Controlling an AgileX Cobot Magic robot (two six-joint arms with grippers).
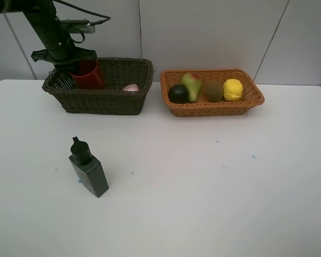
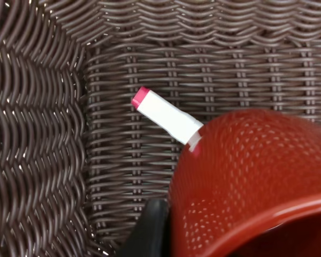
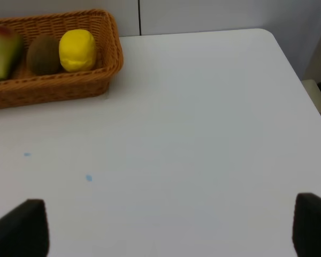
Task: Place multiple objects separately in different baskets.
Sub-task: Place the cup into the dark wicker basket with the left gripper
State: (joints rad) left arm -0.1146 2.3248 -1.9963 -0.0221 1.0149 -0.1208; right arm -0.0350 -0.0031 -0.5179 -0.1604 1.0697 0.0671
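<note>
My left hand (image 1: 81, 68) is down inside the dark brown wicker basket (image 1: 104, 99) at its far left end, closed on the red cup (image 1: 88, 75), which sits tilted in my grip above the basket floor. From my left wrist I see the cup's dimpled red wall and one black finger (image 2: 150, 230) pressed against it. Just beyond the cup, the pink-white marker (image 2: 166, 116) lies on the woven floor, its pink cap pointing away from the cup and its other end hidden behind the cup. The small pink bottle (image 1: 131, 87) shows only as a pale pink shape near the basket's right end.

My right hand (image 3: 166, 227) hangs wide open over bare white bench (image 1: 203, 176), holding nothing; only its two dark fingertips show.

In the orange-tan basket (image 1: 211, 107), side by side from left to right: the dark round fruit (image 1: 178, 93), the green-red pear (image 1: 191, 86), the brown kiwi (image 1: 214, 91) and the yellow lemon (image 1: 232, 89).

The dark green bottle (image 1: 89, 168) stands alone on the bench, well in front of the brown basket, black cap on. I can read no label or writing on anything
</note>
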